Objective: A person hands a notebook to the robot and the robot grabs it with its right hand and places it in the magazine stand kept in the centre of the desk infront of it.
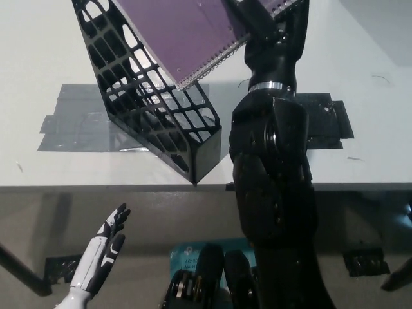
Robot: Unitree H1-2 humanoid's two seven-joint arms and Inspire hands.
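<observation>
Right hand (257,19) grips the purple notebook (183,35) by its spiral edge, near the top of the view. Notebook hangs tilted over the open mouth of the magazine stand (154,106), long axis roughly parallel to the stand's slope (lower corner not yet inside). Left hand (103,254) rests open below the desk (38,51) edge.

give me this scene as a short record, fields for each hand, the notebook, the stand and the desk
right hand: black right hand at the top of the view, shut on the purple notebook
left hand: white left hand at lower left below the desk edge, open, holding nothing
notebook: tilted, spiral edge facing the arm, above the opening of the magazine stand
stand: black lattice, on the desk
desk: white, dark tape patches under the stand
</observation>
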